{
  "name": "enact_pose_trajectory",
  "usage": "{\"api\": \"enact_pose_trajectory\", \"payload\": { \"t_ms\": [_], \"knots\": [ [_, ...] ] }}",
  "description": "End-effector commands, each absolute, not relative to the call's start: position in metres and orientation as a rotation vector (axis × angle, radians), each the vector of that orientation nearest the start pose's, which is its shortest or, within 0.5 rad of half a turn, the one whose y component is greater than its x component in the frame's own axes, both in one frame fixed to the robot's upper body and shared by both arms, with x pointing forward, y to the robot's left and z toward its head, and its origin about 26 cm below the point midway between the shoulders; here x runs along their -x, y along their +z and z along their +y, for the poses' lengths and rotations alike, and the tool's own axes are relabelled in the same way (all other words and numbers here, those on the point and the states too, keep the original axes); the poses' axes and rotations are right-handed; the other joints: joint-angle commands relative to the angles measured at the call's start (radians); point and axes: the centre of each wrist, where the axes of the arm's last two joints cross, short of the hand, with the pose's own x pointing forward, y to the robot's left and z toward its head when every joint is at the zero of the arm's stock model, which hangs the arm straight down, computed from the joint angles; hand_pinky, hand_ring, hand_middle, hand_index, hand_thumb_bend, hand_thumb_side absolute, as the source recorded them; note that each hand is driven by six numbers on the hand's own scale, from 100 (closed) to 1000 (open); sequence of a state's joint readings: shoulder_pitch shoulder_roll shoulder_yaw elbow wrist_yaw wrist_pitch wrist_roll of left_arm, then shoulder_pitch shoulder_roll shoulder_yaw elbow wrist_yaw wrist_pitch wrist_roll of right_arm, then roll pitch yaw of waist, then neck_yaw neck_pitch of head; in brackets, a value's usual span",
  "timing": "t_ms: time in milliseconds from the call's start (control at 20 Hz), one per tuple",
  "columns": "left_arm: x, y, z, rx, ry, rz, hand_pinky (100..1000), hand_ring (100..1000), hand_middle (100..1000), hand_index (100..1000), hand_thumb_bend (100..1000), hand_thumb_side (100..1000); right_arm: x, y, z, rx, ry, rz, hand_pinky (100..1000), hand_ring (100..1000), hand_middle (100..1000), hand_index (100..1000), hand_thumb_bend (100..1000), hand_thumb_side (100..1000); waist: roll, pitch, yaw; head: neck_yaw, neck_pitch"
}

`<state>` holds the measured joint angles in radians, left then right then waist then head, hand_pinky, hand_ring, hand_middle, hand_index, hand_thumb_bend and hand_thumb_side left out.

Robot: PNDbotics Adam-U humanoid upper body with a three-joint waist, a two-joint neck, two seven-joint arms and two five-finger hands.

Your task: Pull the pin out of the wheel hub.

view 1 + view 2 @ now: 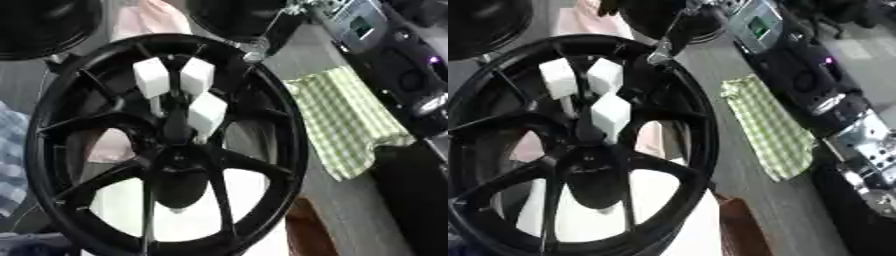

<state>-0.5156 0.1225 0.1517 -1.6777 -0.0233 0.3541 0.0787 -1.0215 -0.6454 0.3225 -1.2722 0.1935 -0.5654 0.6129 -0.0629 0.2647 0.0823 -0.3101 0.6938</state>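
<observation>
A black spoked wheel (262, 165) fills the left and middle of both views, tilted toward me. Its dark hub (179, 167) sits at the centre where the spokes meet. Three pins with white block heads stand just above the hub: one at upper left (150, 77), one at upper right (198, 75), and one lower right (208, 112). Thin pale stems run from the blocks down toward the hub. My right hand shows in both views, at the wheel's upper right rim.
A green-and-white checked cloth (767, 127) lies on the grey surface right of the wheel. Black and silver machinery (824, 85) with a small screen (761, 25) lines the right edge. Other dark wheels (44, 25) stand behind. A brown block (741, 227) sits at the bottom.
</observation>
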Motion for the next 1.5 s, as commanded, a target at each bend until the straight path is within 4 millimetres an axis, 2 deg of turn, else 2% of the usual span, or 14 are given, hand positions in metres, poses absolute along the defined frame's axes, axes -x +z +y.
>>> {"api": "enact_pose_trajectory", "payload": {
  "t_ms": [50, 600, 850, 1000, 1350, 1500],
  "knots": [
    [-0.368, 0.191, 0.251, -0.161, 0.005, -1.848, 689, 657, 492, 748, 129, 900, -0.437, 0.32, -0.258, -0.368, -2.537, 1.907, 793, 754, 732, 780, 563, 130, 0.005, -0.031, -0.001, -0.005, -0.003],
    [-0.369, 0.187, 0.248, -0.143, 0.001, -1.833, 690, 659, 493, 748, 132, 909, -0.443, 0.306, -0.253, -0.364, -2.606, 1.842, 777, 744, 726, 777, 554, 123, 0.011, -0.036, 0.007, -0.032, -0.026],
    [-0.368, 0.187, 0.247, -0.137, 0.002, -1.833, 690, 659, 493, 748, 135, 908, -0.445, 0.3, -0.252, -0.354, -2.62, 1.824, 772, 741, 723, 774, 529, 101, 0.009, -0.038, 0.01, -0.035, -0.023],
    [-0.368, 0.187, 0.246, -0.134, 0.001, -1.831, 690, 659, 493, 748, 136, 911, -0.446, 0.297, -0.249, -0.341, -2.628, 1.804, 768, 738, 723, 775, 522, 100, 0.008, -0.039, 0.013, -0.037, -0.018],
    [-0.368, 0.186, 0.244, -0.125, 0.001, -1.827, 691, 659, 494, 748, 140, 914, -0.445, 0.291, -0.24, -0.314, -2.643, 1.742, 759, 733, 723, 774, 518, 100, 0.005, -0.04, 0.022, -0.031, 0.026],
    [-0.368, 0.186, 0.243, -0.123, 0.002, -1.826, 691, 659, 494, 748, 141, 916, -0.445, 0.288, -0.239, -0.303, -2.649, 1.735, 756, 731, 722, 775, 514, 100, 0.005, -0.038, 0.025, -0.029, 0.034]
  ]
}}
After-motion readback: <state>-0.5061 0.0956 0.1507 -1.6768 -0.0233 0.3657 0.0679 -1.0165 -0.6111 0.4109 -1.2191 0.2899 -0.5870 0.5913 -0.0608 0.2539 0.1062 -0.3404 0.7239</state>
